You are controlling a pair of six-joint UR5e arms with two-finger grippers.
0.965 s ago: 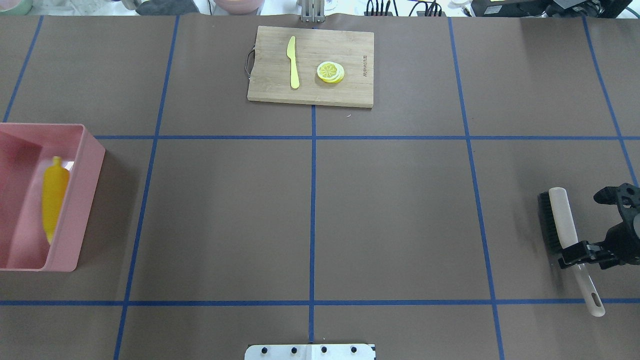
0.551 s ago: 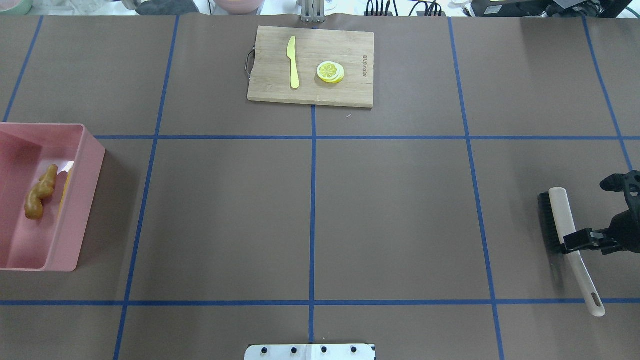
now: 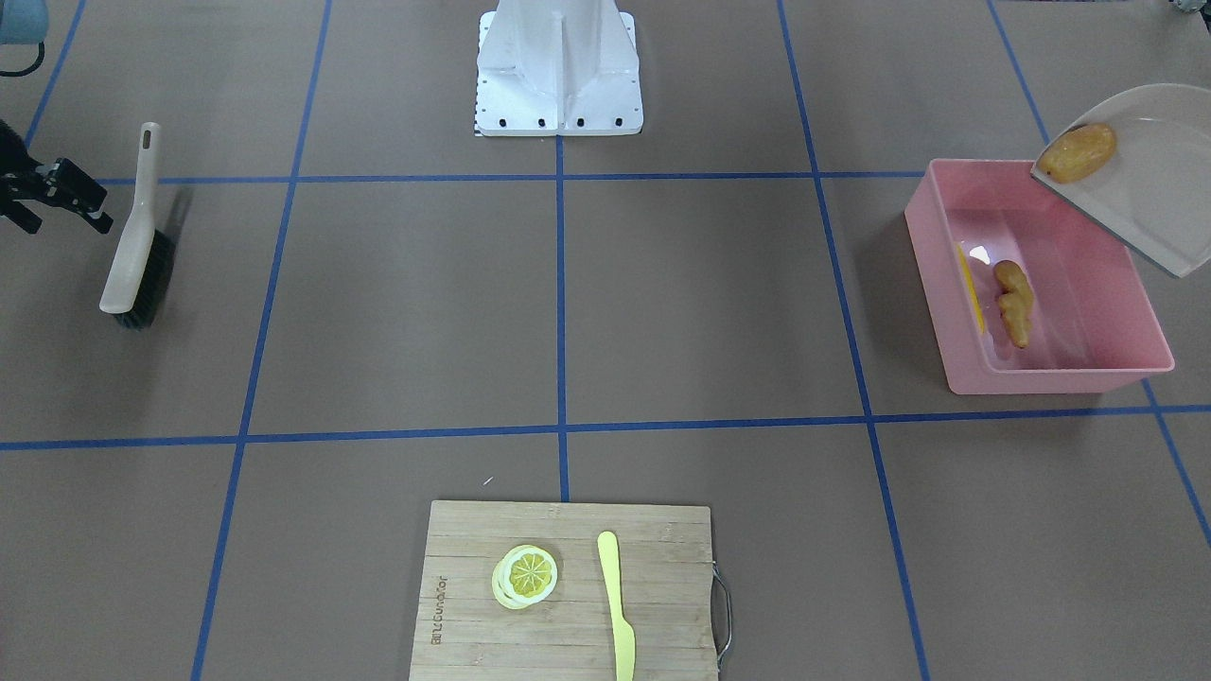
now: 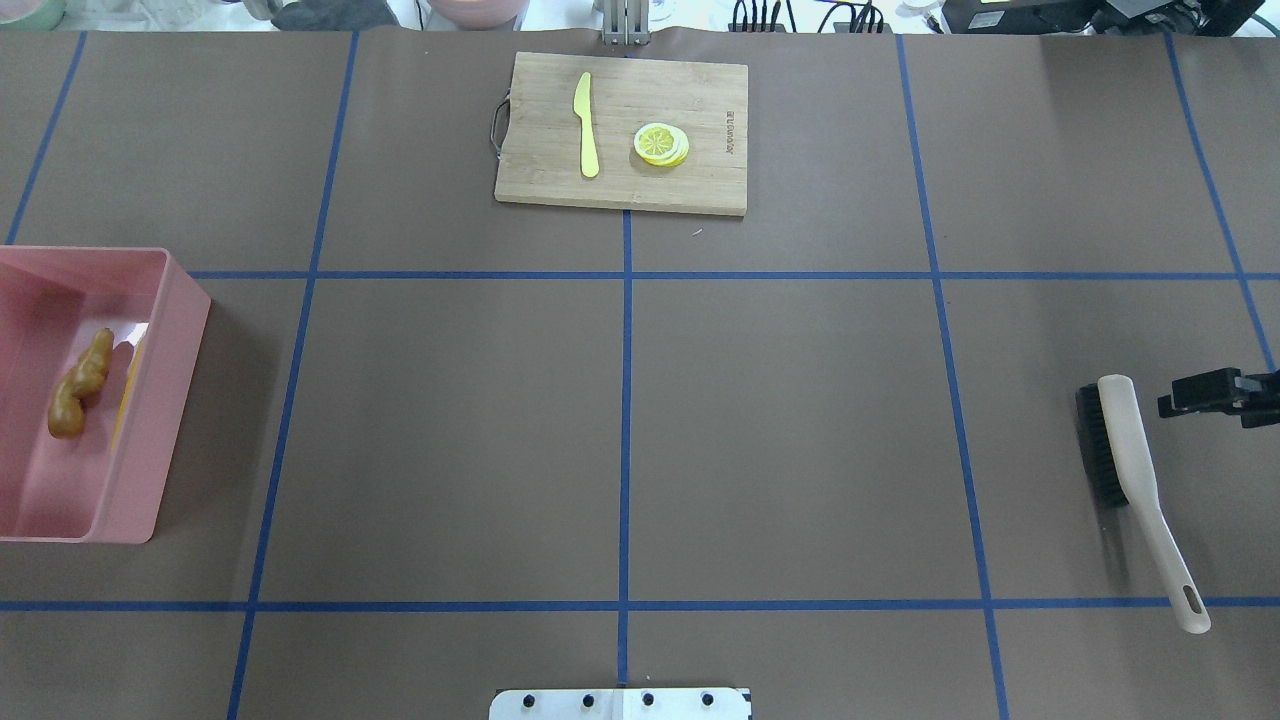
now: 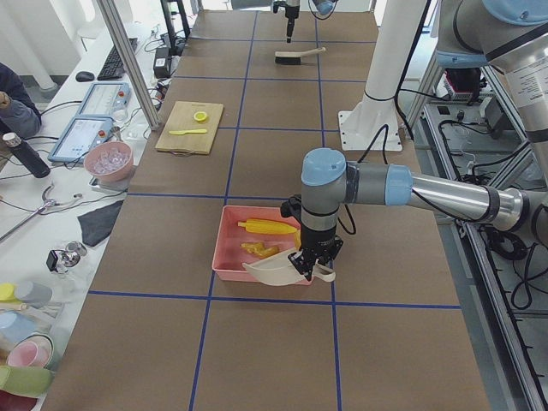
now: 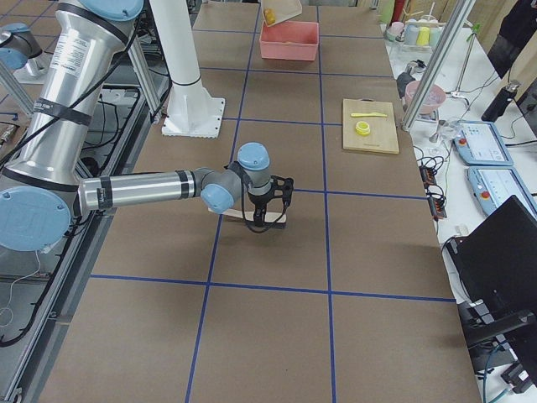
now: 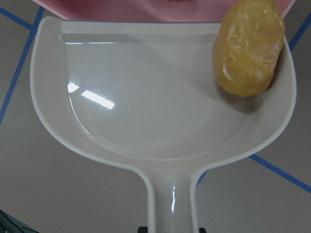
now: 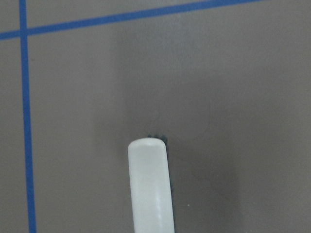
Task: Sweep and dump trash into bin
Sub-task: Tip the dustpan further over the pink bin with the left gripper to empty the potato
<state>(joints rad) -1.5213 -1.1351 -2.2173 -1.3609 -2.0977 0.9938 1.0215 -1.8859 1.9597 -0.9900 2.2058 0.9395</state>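
Note:
The pink bin [image 3: 1041, 376] stands at the table's left end and also shows in the overhead view [image 4: 150, 430]. The yellow corn cob [image 3: 966, 284] lies along its inner wall, with the tan ginger root [image 3: 1013, 303] beside it. My left gripper [image 5: 310, 267] is shut on the handle of the beige dustpan [image 3: 1149, 189] and holds it tilted over the bin's rim. The brown potato [image 7: 249, 46] rests at the pan's lip. My right gripper [image 3: 87, 200] is open and empty, just beside the brush [image 4: 1135, 470], which lies on the table.
A wooden cutting board [image 4: 700, 180] at the far middle carries a pale yellow knife [image 4: 585, 125] and lemon slices [image 4: 660, 143]. The robot's white base [image 3: 558, 66] sits at the near middle edge.
The corn dropped into the bin and settled by the wall, then the ginger landed beside it. My right gripper drew away from the brush handle.

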